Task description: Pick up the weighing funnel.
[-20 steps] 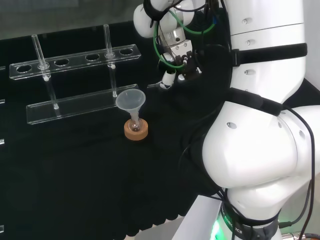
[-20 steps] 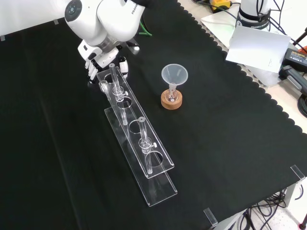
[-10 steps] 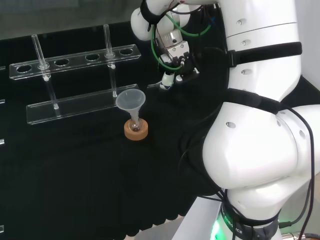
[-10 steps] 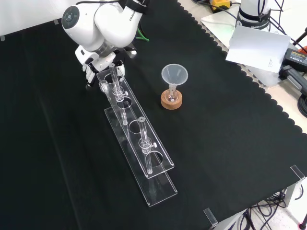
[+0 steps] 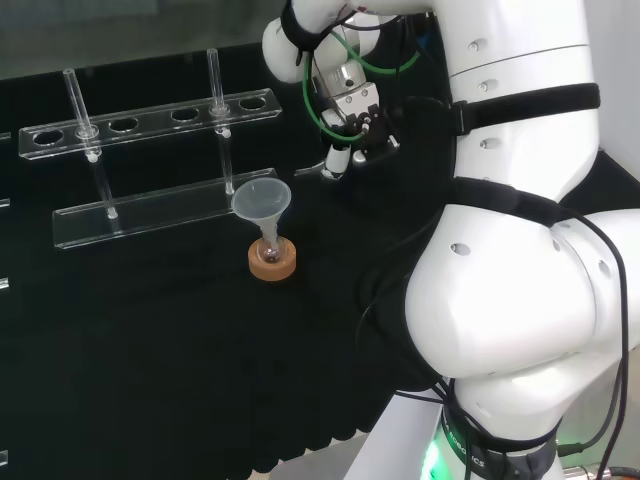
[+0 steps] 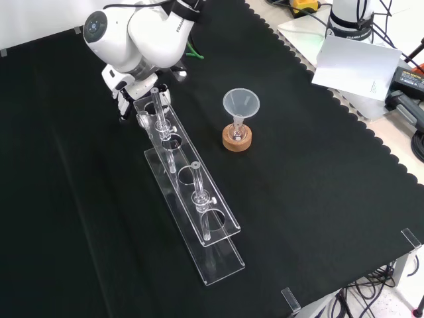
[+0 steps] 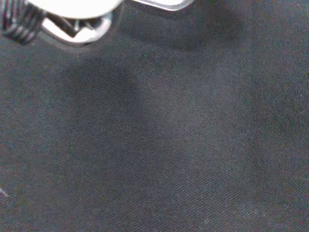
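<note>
My hand [image 5: 352, 128] hangs low over the cloth beside the right end of the clear rack [image 5: 150, 205] in the head view. Its fingers [image 5: 336, 160] point down, relaxed, with nothing seen between them. A faint small clear piece [image 5: 308, 173], seemingly the weighing funnel, lies on the cloth just left of the fingertips. In the front view the hand [image 6: 126, 93] stands at the rack's far end [image 6: 147, 106], partly behind a tube. The wrist view has black cloth [image 7: 164, 145] close below and a blurred part of the hand [image 7: 72, 19].
The big funnel [image 5: 262, 203] stands in a small flask on a cork ring [image 5: 272, 262], in front of the rack. Two tall tubes [image 5: 215, 90] rise from the rack. The white arm links [image 5: 520, 250] take up the right of the head view. Papers [image 6: 358, 66] lie beyond the cloth's edge.
The hand has shifted a little toward the rack's end: leftward in both the head and front views. The funnel and the rack have not moved.
</note>
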